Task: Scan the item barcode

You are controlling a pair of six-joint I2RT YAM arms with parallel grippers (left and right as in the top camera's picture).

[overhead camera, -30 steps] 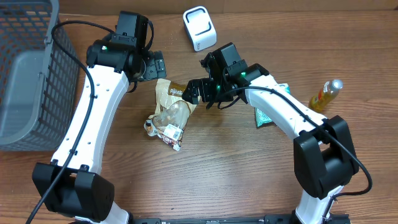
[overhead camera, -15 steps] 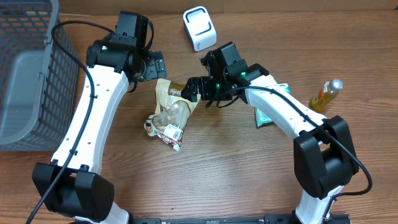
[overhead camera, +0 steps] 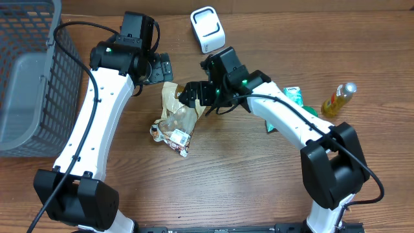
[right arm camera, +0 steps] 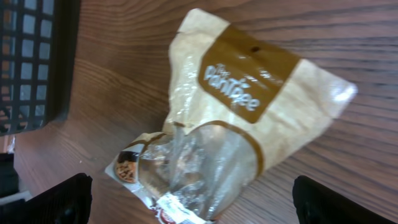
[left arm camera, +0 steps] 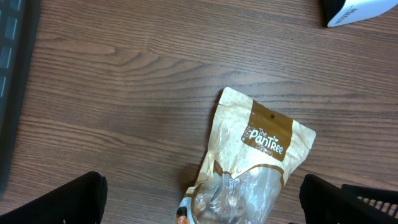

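Observation:
The item is a tan and clear snack bag (overhead camera: 176, 115) printed "The PanTree", lying flat on the wooden table between the two arms. It fills the right wrist view (right arm camera: 239, 124) and shows in the lower middle of the left wrist view (left arm camera: 252, 165). A white label (overhead camera: 180, 137) sits at its lower end. The white scanner (overhead camera: 207, 29) stands at the back, and its corner shows in the left wrist view (left arm camera: 360, 11). My left gripper (overhead camera: 160, 68) hovers open high over the table, behind the bag's top edge. My right gripper (overhead camera: 196, 96) is open over the bag's right side, with nothing between its fingers.
A grey wire basket (overhead camera: 29, 77) takes up the far left, and its dark edge shows in both wrist views (right arm camera: 31, 62). A green packet (overhead camera: 292, 97) and a yellow bottle (overhead camera: 339, 98) lie at the right, beyond the right arm.
The right arm has shifted slightly left, its open gripper staying over the bag's right side. The left arm and the bag have not moved.

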